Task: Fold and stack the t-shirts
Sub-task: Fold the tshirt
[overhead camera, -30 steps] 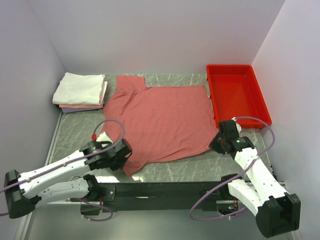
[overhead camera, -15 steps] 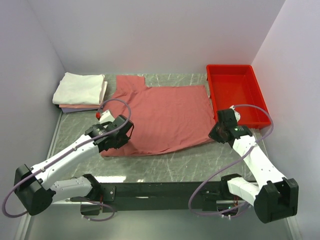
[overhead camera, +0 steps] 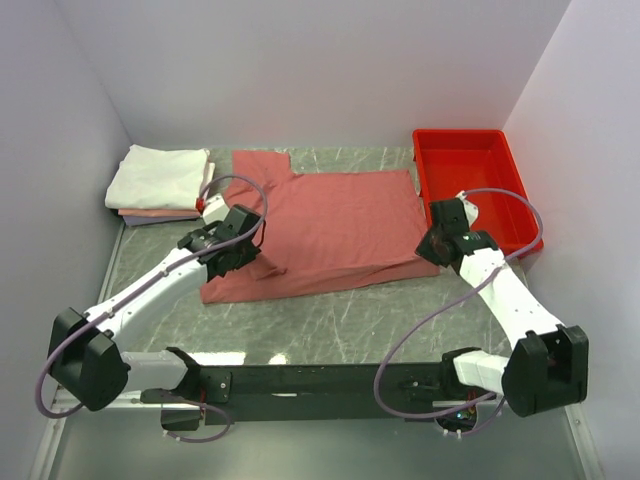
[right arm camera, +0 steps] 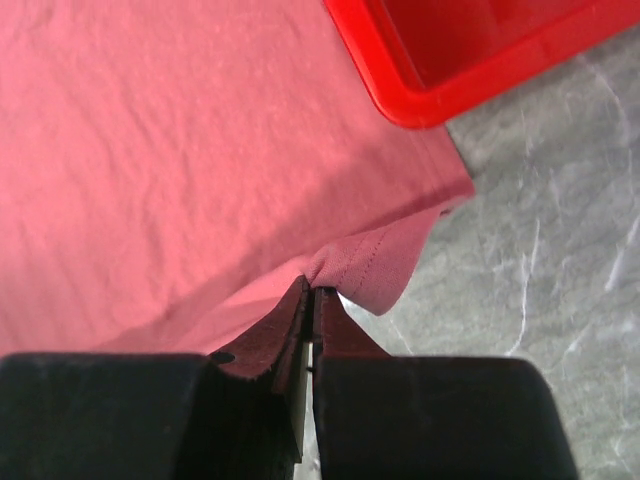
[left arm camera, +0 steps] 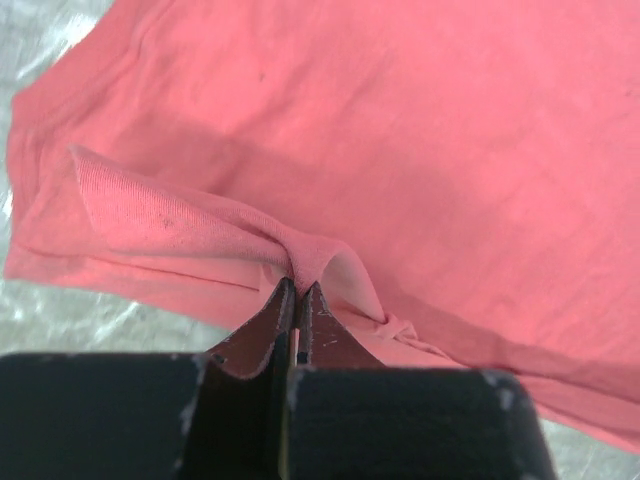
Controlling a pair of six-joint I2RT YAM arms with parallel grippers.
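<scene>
Marble table (overhead camera: pixel 340 322): salmon t-shirt (overhead camera: pixel 340 215) hem pinched by left gripper (left arm camera: pixel 298 292) and right gripper (right arm camera: pixel 312 293)

Bright even light w/ soft shadows, sharp pics

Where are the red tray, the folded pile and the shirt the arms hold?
red tray (overhead camera: pixel 465 165): top view, its bare floor.
pile of folded shirts (overhead camera: pixel 160 178): top view, white shirt on top.
salmon-red shirt (overhead camera: pixel 340 215): top view, middle of its flat part.
</scene>
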